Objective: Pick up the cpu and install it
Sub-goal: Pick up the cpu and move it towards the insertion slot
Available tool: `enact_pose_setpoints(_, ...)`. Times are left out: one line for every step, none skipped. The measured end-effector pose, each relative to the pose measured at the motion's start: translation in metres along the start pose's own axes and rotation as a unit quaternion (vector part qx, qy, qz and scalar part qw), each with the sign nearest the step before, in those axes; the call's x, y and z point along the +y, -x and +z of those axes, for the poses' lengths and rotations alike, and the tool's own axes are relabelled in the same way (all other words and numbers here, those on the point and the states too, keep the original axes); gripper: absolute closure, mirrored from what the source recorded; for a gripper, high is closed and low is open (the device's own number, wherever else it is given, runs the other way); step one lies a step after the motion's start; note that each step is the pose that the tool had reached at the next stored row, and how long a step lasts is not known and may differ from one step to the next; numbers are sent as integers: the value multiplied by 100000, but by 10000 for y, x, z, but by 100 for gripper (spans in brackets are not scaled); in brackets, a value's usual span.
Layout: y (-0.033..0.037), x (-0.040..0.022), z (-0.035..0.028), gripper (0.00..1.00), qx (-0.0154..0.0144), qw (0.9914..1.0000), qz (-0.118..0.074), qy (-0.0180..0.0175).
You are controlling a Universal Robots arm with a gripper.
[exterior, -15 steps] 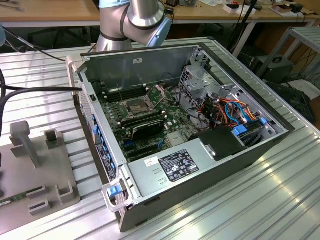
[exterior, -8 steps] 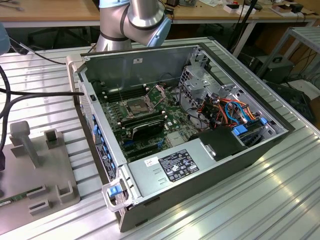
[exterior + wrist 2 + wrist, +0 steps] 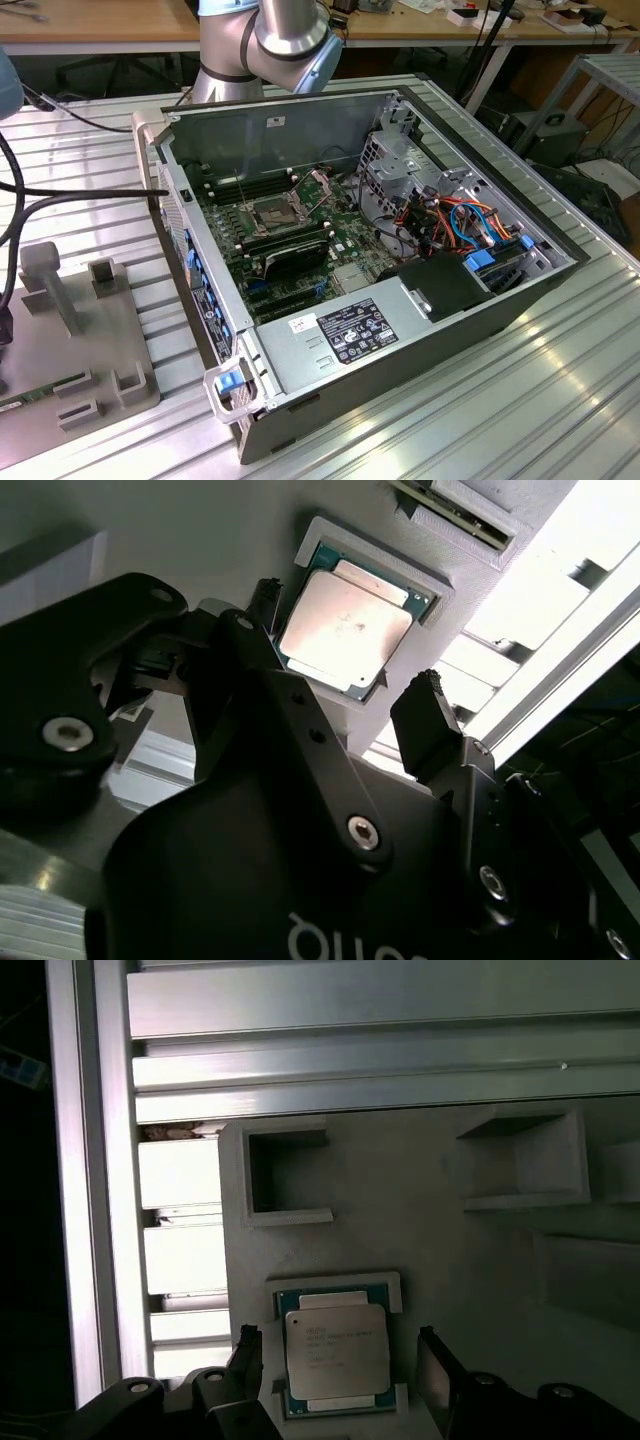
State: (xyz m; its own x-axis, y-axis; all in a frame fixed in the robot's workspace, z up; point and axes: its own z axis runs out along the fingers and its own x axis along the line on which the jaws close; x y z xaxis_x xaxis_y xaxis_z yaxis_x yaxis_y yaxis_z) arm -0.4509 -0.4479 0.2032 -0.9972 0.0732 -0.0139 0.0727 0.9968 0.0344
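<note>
The claw (image 3: 348, 648) hangs with its black fingers (image 3: 430, 715) spread wide on either side of the cpu (image 3: 336, 1352), gripping nothing and just clear of its edges. The cpu lies flat, silver top up, in a shallow square recess (image 3: 395, 1285) of the grey tray (image 3: 430, 1250). The tray's edge runs along the ribbed metal table (image 3: 350, 1060). In the exterior view, the open computer case (image 3: 400, 330) lies right beside the tray.
</note>
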Motion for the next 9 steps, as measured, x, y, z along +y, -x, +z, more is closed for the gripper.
enact_pose_setpoints(0, 0, 9, 28, -4, 100000, 1, -19)
enact_pose_setpoints(-1, -1, 17, 28, 2, 100000, 0, -31)
enact_pose_setpoints(-1, -1, 22, 28, 9, 100000, 0, -41)
enact_pose_setpoints(0, -1, 38, 28, -12, 100000, -2, -25)
enact_pose_setpoints(-1, -1, 46, 28, -9, 100000, 0, -25)
enact_pose_setpoints(-1, -2, 56, 28, -1, 100000, -2, -31)
enact_pose_setpoints(-1, -2, 65, 28, -2, 100000, -2, -30)
enact_pose_setpoints(-1, -2, 73, 28, 0, 100000, 0, -34)
enact_pose_setpoints(-2, -3, 82, 28, -2, 100000, -1, -33)
